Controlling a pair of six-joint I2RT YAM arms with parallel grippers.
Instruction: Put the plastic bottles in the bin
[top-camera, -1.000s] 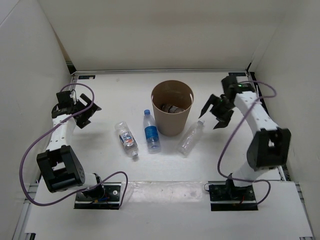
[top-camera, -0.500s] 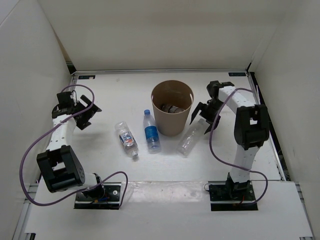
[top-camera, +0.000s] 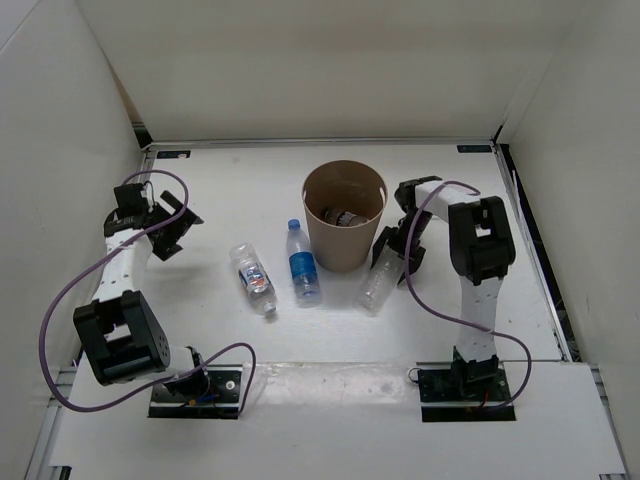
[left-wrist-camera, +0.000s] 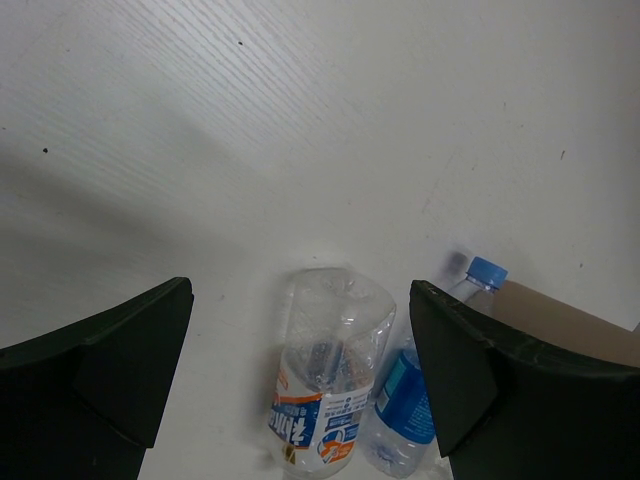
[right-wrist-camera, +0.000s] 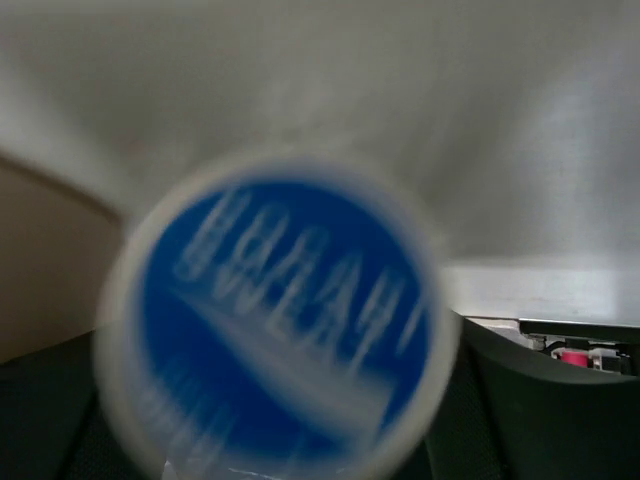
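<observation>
Straddling the blue cap (right-wrist-camera: 285, 320) of the unlabelled bottle (top-camera: 376, 288), centre-right beside the bin (top-camera: 345, 252): right gripper (top-camera: 398, 250), jaws spread, not yet clamped, set for pickup. Left gripper (top-camera: 176, 228), far left: splayed wide, empty.

A white table (top-camera: 220, 180) stands between white walls (top-camera: 300, 70), a shiny strip (top-camera: 330, 372), perhaps tape, along its near edge.

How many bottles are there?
4. The white-and-blue-labelled bottle and blue-labelled bottle lie left of the bin; the plain bottle lies right of it, by the right claw; one bottle is inside. Others may hide deeper.
</observation>
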